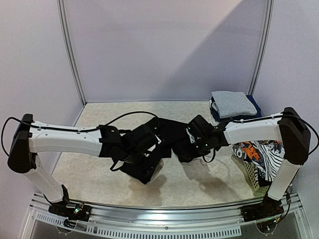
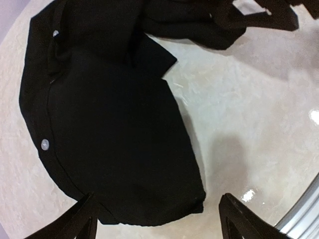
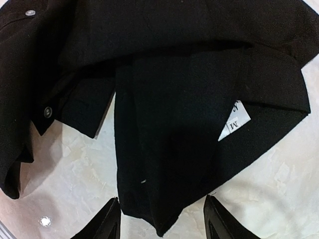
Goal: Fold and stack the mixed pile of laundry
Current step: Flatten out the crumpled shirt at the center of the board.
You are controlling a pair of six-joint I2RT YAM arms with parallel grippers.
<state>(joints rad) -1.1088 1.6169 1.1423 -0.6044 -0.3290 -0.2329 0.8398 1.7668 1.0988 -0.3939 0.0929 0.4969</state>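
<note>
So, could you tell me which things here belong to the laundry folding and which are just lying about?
Part of the job: black garment; folded grey shirt; navy pieces under it; printed and striped clothes.
Just lying about: white lattice basket; table.

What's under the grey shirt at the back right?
Navy blue cloth shows under the grey shirt, peeking out at its right edge. How many pieces lie there is covered.

Smooth pale lilac panel walls enclose the beige marbled worktop on three sides, joined by slim silver metal corner posts. A shadow falls diagonally across the back wall's right side. A ribbed aluminium rail edges the front.
</note>
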